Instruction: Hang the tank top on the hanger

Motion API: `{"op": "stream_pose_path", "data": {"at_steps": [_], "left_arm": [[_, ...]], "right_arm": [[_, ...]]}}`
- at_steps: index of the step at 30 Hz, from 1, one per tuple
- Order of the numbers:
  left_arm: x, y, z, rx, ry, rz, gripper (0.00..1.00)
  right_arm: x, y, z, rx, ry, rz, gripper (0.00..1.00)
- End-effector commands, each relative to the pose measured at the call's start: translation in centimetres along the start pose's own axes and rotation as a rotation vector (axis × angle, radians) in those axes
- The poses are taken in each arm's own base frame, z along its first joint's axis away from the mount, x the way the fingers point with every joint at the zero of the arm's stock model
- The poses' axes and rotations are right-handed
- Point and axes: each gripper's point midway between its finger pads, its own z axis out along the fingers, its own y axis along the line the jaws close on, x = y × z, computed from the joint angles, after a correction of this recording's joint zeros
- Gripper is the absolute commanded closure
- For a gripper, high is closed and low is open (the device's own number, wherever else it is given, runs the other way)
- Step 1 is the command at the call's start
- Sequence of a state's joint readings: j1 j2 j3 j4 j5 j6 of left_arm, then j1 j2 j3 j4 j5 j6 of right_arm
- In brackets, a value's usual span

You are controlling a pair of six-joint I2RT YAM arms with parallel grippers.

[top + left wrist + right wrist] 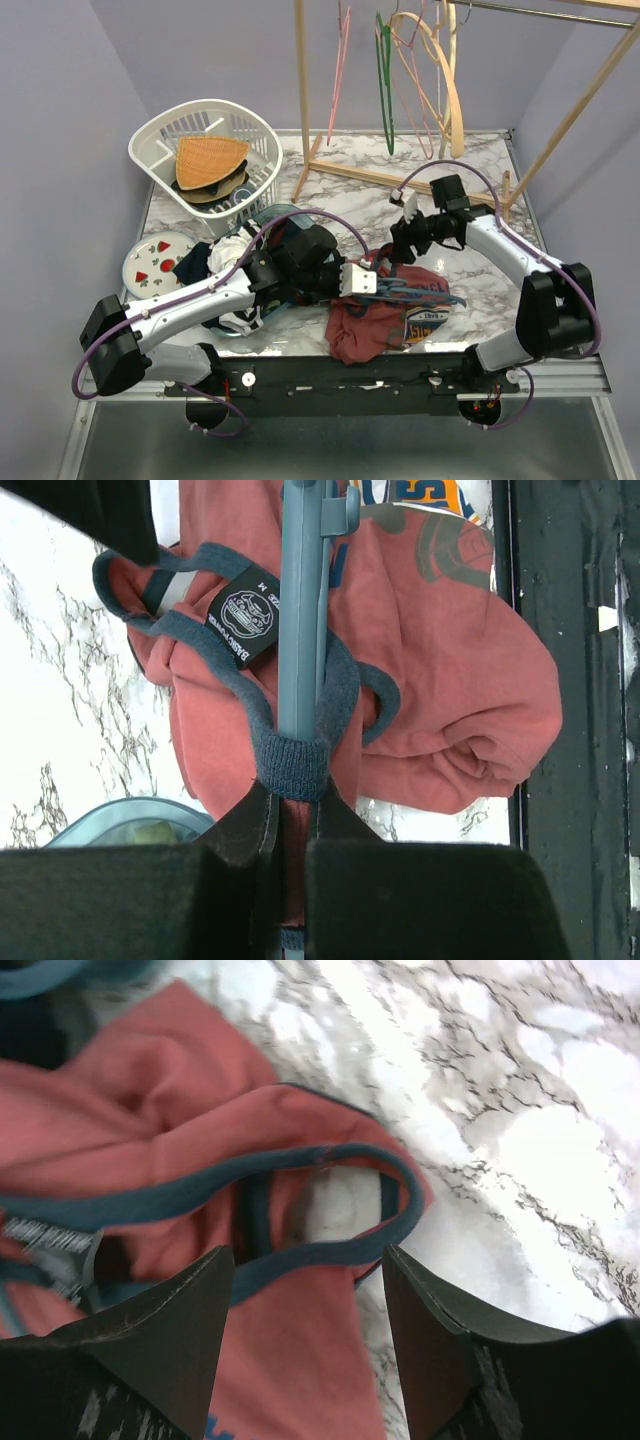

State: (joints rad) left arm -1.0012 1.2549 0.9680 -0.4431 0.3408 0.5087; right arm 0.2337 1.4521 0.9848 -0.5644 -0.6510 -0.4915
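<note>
The maroon tank top (365, 325) lies bunched on the marble table near the front edge. The slate-blue hanger (300, 610) is held up above it, one arm threaded through a navy-trimmed strap (292, 765). In the top view the hanger (425, 297) shows as blue curves over the shirt. My left gripper (295, 810) is shut on the hanger's end with shirt fabric between the jaws; in the top view it (362, 280) sits at the shirt's left edge. My right gripper (310, 1260) is open, low over a navy-trimmed loop of the tank top (330, 1210); in the top view it (400, 245) is at the shirt's far edge.
A white basket (260, 135) with a straw hat stands at the back left, and a strawberry plate (157, 262) at the left. A striped garment (235, 250) and a teal bowl (130, 820) lie under the left arm. A wooden rack (303, 90) holds green (385, 80) and cream (455, 90) hangers.
</note>
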Motion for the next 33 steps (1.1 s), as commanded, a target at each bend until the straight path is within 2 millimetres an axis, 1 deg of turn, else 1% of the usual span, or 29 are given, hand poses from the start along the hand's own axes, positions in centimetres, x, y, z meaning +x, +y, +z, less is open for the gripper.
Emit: {"op": "stream_pose_path", "data": {"at_steps": [1, 3, 7, 8, 11, 14, 15, 17, 18, 19, 20, 21, 23, 24, 25, 29, 33], "left_arm": [[-1.2, -0.1, -0.3, -0.001, -0.047, 0.031, 1.00], [-1.1, -0.2, -0.3, -0.003, -0.046, 0.031, 1.00], [-1.2, -0.1, -0.4, -0.006, -0.049, 0.034, 1.00], [-1.2, -0.1, -0.4, -0.006, -0.051, 0.033, 1.00], [-1.3, 0.0, -0.4, -0.010, -0.050, 0.033, 1.00], [-1.3, 0.4, -0.6, -0.037, -0.046, 0.030, 1.00], [-1.3, 0.9, -0.8, -0.068, -0.042, 0.027, 1.00], [-1.6, 1.5, -1.5, -0.108, -0.055, 0.019, 1.00], [-1.7, 2.0, -1.8, -0.133, -0.062, 0.014, 1.00], [-2.0, 2.5, -2.5, -0.166, -0.089, 0.013, 1.00], [-2.2, 2.9, -2.9, -0.183, -0.105, 0.007, 1.00], [-2.5, 4.0, -3.6, -0.225, -0.136, -0.011, 1.00], [-2.7, 4.5, -4.6, -0.256, -0.173, -0.025, 1.00], [-3.0, 5.0, -5.0, -0.280, -0.197, -0.040, 1.00], [-2.7, 5.5, -5.5, -0.301, -0.202, -0.056, 1.00], [-2.2, 6.8, -6.2, -0.349, -0.207, -0.094, 1.00], [-1.7, 7.6, -6.1, -0.374, -0.192, -0.119, 1.00]], "right_arm": [[-0.2, -4.2, 2.2, 0.168, 0.094, 0.088, 0.31], [0.5, -4.4, 3.2, 0.164, 0.131, 0.103, 0.31], [1.5, -5.1, 4.0, 0.201, 0.158, 0.115, 0.32], [1.5, -5.3, 4.0, 0.210, 0.162, 0.118, 0.33], [2.0, -6.0, 4.3, 0.238, 0.184, 0.133, 0.40], [2.8, -5.9, 4.5, 0.231, 0.207, 0.148, 0.56], [2.9, -5.7, 4.5, 0.224, 0.208, 0.154, 0.69], [3.0, -5.6, 4.3, 0.225, 0.209, 0.157, 0.82], [2.8, -5.5, 4.1, 0.221, 0.201, 0.159, 0.94], [2.8, -5.7, 3.8, 0.225, 0.191, 0.173, 0.99], [2.4, -5.7, 3.2, 0.226, 0.173, 0.177, 0.99], [2.1, -5.6, 2.9, 0.215, 0.156, 0.187, 1.00], [2.1, -6.0, 1.8, 0.215, 0.129, 0.214, 1.00], [1.7, -6.0, 1.1, 0.208, 0.102, 0.221, 1.00], [1.7, -5.8, 0.7, 0.200, 0.096, 0.225, 1.00], [0.9, -5.1, -1.1, 0.158, 0.045, 0.237, 1.00], [0.3, -5.2, -3.6, 0.130, -0.032, 0.266, 1.00]]}}
